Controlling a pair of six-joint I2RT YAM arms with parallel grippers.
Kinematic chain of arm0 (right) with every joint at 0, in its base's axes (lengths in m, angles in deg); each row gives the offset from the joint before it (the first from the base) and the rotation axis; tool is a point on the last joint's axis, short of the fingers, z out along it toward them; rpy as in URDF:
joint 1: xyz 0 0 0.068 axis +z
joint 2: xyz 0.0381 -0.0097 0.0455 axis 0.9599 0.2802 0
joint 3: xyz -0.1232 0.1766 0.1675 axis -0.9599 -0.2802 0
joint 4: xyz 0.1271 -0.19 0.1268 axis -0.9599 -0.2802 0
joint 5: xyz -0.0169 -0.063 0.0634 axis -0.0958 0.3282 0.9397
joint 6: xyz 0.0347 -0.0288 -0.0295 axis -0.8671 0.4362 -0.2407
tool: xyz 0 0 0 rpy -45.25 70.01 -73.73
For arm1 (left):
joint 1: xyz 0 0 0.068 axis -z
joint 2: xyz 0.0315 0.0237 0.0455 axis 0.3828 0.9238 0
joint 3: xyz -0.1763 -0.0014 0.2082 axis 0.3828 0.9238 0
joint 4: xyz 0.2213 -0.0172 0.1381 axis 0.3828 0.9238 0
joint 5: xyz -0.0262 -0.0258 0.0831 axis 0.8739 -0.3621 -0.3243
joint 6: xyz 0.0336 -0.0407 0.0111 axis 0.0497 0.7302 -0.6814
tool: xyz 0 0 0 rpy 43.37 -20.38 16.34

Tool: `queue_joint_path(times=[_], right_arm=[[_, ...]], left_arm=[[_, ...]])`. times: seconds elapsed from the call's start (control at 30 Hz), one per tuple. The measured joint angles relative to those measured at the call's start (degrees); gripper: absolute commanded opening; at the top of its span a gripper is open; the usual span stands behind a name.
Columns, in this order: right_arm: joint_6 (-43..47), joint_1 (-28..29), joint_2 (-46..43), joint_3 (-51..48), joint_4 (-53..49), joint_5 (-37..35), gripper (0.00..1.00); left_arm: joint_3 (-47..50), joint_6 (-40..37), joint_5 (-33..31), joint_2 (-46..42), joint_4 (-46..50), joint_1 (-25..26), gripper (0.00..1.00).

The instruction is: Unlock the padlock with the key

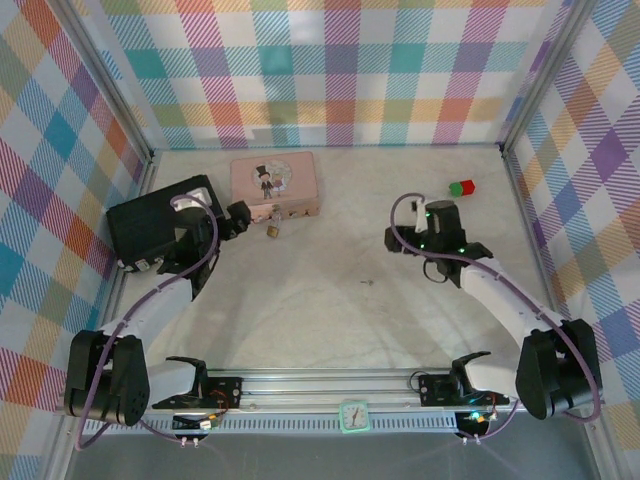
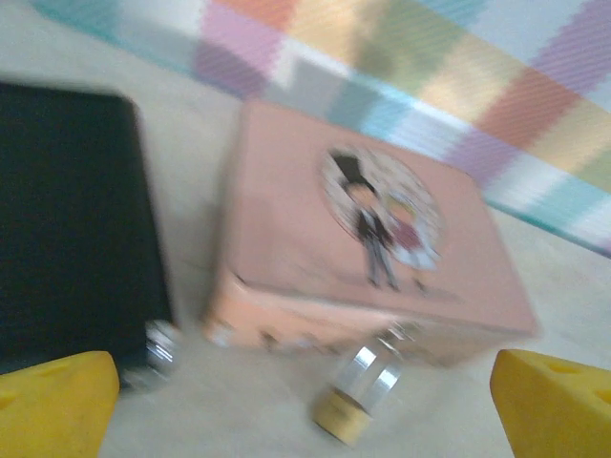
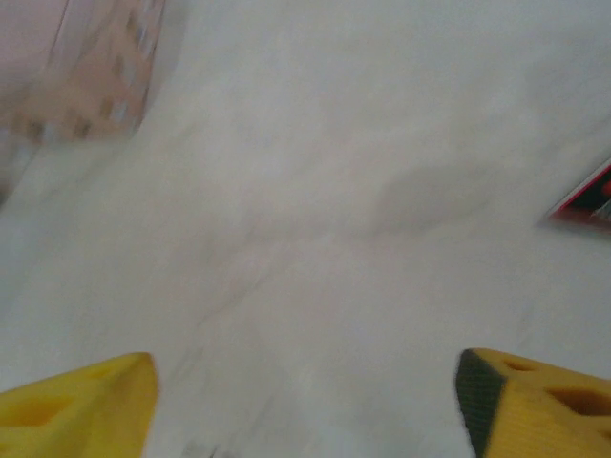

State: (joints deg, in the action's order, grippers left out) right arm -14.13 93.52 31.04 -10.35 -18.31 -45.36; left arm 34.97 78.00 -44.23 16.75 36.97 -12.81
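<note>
The padlock (image 1: 272, 231) is a tiny brass body with a silver shackle, lying on the table just in front of the pink tin (image 1: 272, 185). In the left wrist view the padlock (image 2: 358, 396) lies against the tin's front wall (image 2: 315, 320). My left gripper (image 1: 238, 220) is open just left of it, and its yellow fingertips (image 2: 57, 405) stand wide apart on either side. The key (image 1: 367, 283) is a thin grey speck in mid-table. My right gripper (image 1: 394, 238) hovers open, right of and behind the key, over bare table (image 3: 305, 286).
A black box (image 1: 160, 225) sits at the left beside my left arm, with a silver knob (image 2: 158, 348) at its corner. A red-and-green block (image 1: 462, 187) stands at the back right. A red-edged object (image 3: 587, 200) shows at the right wrist view's edge. Checked walls enclose the table.
</note>
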Motion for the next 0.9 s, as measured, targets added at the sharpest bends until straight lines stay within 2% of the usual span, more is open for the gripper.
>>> queue_joint_path(times=[0.1,0.2,0.3,0.4,0.63,0.9], right_arm=[[-3.23,4.50,2.08,1.62,-7.13,3.43,0.56],[-6.25,8.63,6.03,3.17,-11.21,5.97,0.51],[-8.44,11.93,11.10,5.07,-13.62,6.86,0.46],[-11.13,13.44,16.02,7.26,-14.86,6.49,0.46],[-18.93,15.89,19.12,7.61,-14.21,-0.26,0.42],[-24.30,16.31,21.49,5.84,-9.84,-1.60,0.35]], left_arm=[[0.31,5.66,3.76,0.13,2.62,3.91,0.98],[0.39,8.74,3.91,0.55,4.11,9.25,0.98],[-0.02,10.23,3.43,2.86,4.20,13.97,0.98],[-1.29,11.67,2.23,6.34,4.48,16.92,0.99],[-1.95,14.91,-0.42,8.48,4.09,17.66,0.99],[-1.95,15.08,-2.69,8.13,4.35,17.68,0.99]])
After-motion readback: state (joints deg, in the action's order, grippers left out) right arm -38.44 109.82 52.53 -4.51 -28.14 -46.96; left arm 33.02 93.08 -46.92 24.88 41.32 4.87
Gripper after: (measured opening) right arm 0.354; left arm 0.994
